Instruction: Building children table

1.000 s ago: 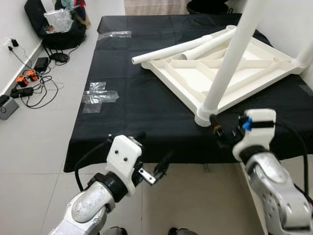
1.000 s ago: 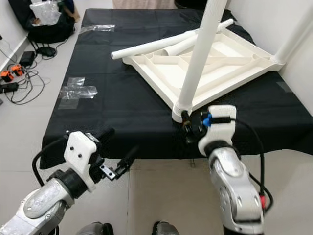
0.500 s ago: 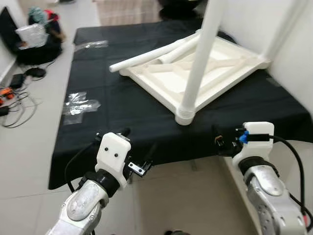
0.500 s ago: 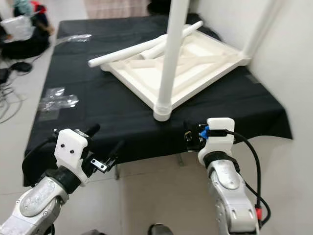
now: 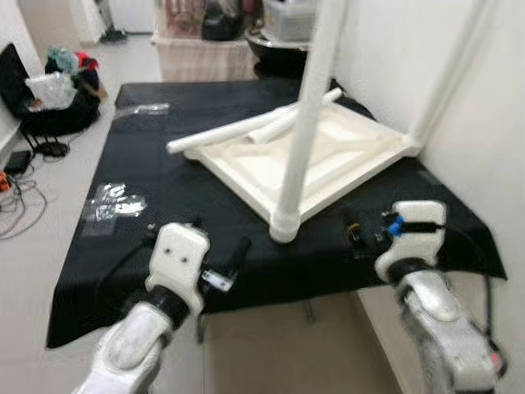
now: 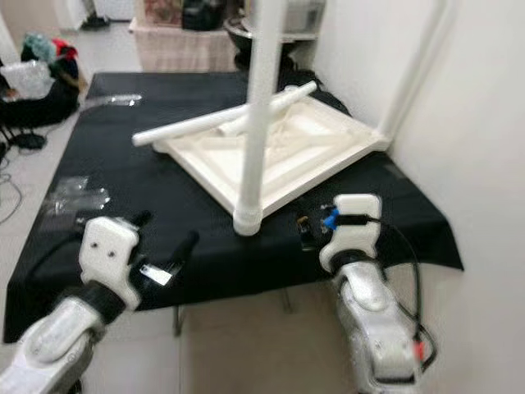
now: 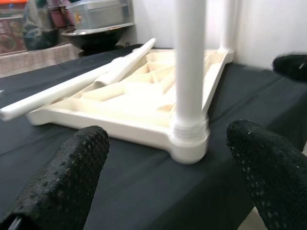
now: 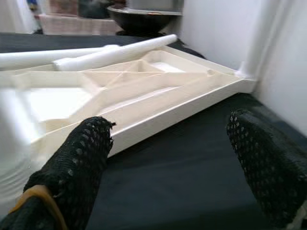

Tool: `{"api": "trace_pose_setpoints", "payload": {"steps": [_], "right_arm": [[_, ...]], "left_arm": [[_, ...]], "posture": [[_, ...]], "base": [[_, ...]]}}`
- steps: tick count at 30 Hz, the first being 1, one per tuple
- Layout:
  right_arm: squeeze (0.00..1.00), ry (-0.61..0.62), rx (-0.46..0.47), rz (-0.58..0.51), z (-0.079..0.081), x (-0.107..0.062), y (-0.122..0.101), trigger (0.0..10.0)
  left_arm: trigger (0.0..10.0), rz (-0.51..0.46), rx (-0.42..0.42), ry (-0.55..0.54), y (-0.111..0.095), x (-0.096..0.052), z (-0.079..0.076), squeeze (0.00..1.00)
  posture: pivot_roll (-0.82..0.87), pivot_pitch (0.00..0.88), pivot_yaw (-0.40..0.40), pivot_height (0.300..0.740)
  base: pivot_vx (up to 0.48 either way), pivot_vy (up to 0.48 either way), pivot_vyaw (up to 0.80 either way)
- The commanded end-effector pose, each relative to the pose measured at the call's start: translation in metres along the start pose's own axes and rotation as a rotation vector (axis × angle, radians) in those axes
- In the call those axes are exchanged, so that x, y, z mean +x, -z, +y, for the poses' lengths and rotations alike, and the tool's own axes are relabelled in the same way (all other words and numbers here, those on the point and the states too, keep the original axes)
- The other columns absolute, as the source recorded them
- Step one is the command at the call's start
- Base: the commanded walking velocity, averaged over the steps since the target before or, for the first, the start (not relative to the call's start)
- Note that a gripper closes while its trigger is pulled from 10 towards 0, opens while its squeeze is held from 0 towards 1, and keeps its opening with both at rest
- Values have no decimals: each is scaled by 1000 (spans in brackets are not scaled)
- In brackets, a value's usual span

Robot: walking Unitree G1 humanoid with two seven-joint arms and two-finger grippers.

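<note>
The white table top (image 5: 328,156) lies upside down on the black cloth (image 5: 164,180). One white leg (image 5: 303,123) stands upright in its near corner. A second leg (image 5: 447,74) stands at the far right corner by the wall. Two loose legs (image 5: 238,131) rest across the far left rim. My left gripper (image 5: 215,238) is open over the cloth's near edge, left of the near leg's base (image 7: 189,139), which shows ahead between its fingers (image 7: 72,177). My right gripper (image 5: 361,234) is open to the right of that base, facing the top's rim (image 8: 158,120).
A white wall (image 5: 492,164) runs close along the right side. Clear plastic wrappers (image 5: 111,201) lie on the cloth at the left. A black bag (image 5: 49,107) and cables sit on the floor far left. A dark basin (image 5: 279,45) stands behind the table.
The whole view has pulled back and tilted up. My right gripper was at the near leg's base a second ago and is now apart from it. My left gripper has risen to the cloth's edge.
</note>
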State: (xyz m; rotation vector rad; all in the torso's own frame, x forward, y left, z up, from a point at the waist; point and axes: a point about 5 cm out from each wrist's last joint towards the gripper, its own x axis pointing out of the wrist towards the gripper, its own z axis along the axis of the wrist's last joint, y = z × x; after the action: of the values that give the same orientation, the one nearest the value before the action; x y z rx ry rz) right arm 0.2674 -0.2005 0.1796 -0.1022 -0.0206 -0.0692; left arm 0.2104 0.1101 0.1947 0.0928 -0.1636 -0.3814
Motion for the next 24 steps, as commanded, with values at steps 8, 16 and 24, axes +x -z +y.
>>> {"api": "trace_pose_setpoints", "payload": {"steps": [8,16,24], "right_arm": [[0,61,-20,-86,-14,25,-19,10000],[0,65,37,-98,-17,33,-24,10000],[0,7,23,-121,-19,43,-33,10000]], "left_arm": [[10000,-23,14,-140,-4,-1,18,0],[10000,-28,6,-106,-4,-2,11,0],[10000,-36,-6,-66,-6,-1,4,0]], "posture": [[37,103,-69,740],[41,105,-69,740],[35,110,-69,740]], "base": [[0,0,0],[0,0,0],[0,0,159]]}}
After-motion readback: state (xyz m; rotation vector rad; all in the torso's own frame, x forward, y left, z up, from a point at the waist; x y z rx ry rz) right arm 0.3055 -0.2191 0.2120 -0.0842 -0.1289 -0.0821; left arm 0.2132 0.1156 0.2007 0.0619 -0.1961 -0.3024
